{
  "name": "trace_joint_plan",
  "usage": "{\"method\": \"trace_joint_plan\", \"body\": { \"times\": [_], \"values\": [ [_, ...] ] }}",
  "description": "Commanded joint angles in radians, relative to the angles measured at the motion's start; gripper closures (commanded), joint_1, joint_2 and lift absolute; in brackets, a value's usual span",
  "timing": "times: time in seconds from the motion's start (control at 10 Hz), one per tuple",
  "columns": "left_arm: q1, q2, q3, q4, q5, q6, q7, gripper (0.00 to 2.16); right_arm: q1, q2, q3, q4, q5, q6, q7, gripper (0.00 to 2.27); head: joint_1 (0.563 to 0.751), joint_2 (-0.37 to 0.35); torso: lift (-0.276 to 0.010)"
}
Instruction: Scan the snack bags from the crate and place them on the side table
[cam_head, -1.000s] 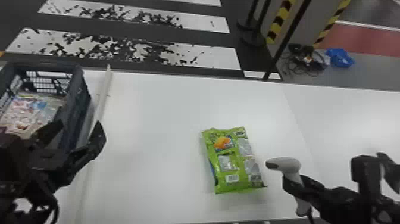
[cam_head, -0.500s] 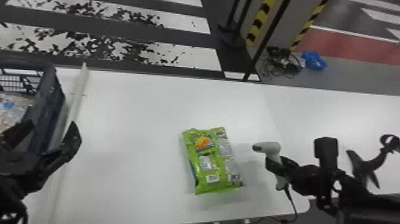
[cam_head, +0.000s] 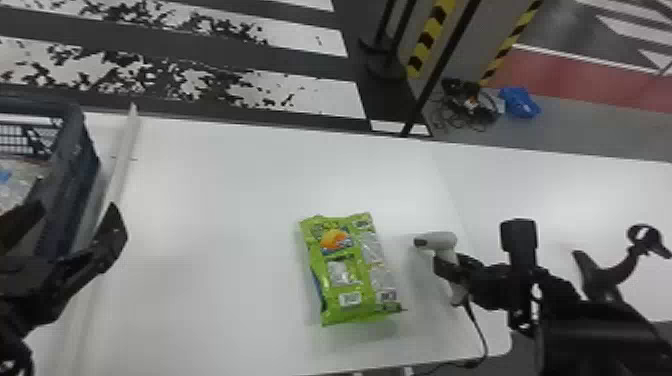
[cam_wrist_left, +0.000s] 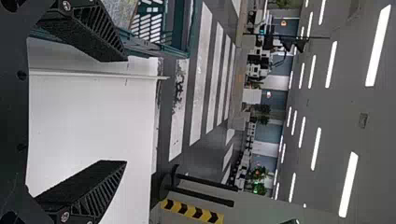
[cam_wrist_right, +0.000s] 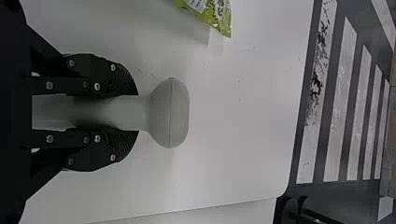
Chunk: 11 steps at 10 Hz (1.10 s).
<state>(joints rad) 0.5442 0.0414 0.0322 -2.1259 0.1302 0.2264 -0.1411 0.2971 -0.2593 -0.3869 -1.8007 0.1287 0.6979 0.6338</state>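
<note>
1. Head view: You have the green snack bag (cam_head: 350, 280) lying flat on the white table (cam_head: 220, 225), between your two grippers and well apart from the left one. Your right gripper (cam_head: 450, 270) grips the handle of a pale scanner (cam_head: 440, 240), its head near the bag; a dark cable (cam_head: 481, 332) trails from the handle. Your left gripper (cam_head: 79, 206) is near the dark crate (cam_head: 75, 150), where some packets (cam_head: 20, 182) show inside. A long white strip (cam_head: 119, 162) runs along the table beside the crate.

2. Left wrist view: Your left gripper (cam_wrist_left: 126, 111) is spread wide, with nothing between its fingers. The crate is near one of them.

3. Right wrist view: Your right gripper (cam_wrist_right: 137, 114) is clenched around the scanner's handle, one finger on each side, and the scanner's rounded head sticks out past the fingertips. You can see one end of the green snack bag on the table, apart from the scanner.
</note>
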Motion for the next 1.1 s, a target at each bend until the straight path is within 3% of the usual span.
{"method": "trace_joint_plan", "body": {
  "times": [0.0,0.4,0.5,0.6,0.7,0.8,1.0],
  "values": [
    [0.002,0.0,0.0,-0.003,-0.001,0.003,0.0,0.09,-0.016,-0.005,0.013,0.038,0.0,-0.02,-0.005,2.25,0.695,-0.298,-0.095],
    [0.002,0.0,0.0,-0.011,-0.001,0.012,-0.002,0.09,-0.019,-0.003,0.034,0.064,0.0,-0.036,-0.036,2.1,0.695,-0.294,-0.095],
    [0.002,0.0,0.0,-0.011,-0.001,0.012,-0.002,0.09,-0.019,-0.003,0.034,0.064,-0.009,-0.039,-0.039,1.81,0.695,-0.293,-0.095],
    [0.003,0.0,0.0,-0.012,-0.001,0.012,-0.002,0.09,-0.013,0.0,0.034,0.063,-0.023,-0.048,-0.054,1.12,0.695,-0.292,-0.095],
    [0.003,0.0,0.0,-0.012,-0.001,0.012,-0.002,0.09,-0.009,0.0,0.033,0.06,-0.026,-0.054,-0.063,0.19,0.695,-0.291,-0.095],
    [0.005,0.0,0.0,-0.012,-0.001,0.012,-0.002,0.09,-0.007,0.002,0.026,0.058,-0.027,-0.054,-0.065,0.01,0.695,-0.291,-0.095],
    [0.005,-0.001,0.0,-0.012,-0.001,0.012,-0.002,0.09,0.022,0.009,-0.007,0.017,-0.061,-0.054,-0.069,0.05,0.695,-0.294,-0.095]
  ]
}}
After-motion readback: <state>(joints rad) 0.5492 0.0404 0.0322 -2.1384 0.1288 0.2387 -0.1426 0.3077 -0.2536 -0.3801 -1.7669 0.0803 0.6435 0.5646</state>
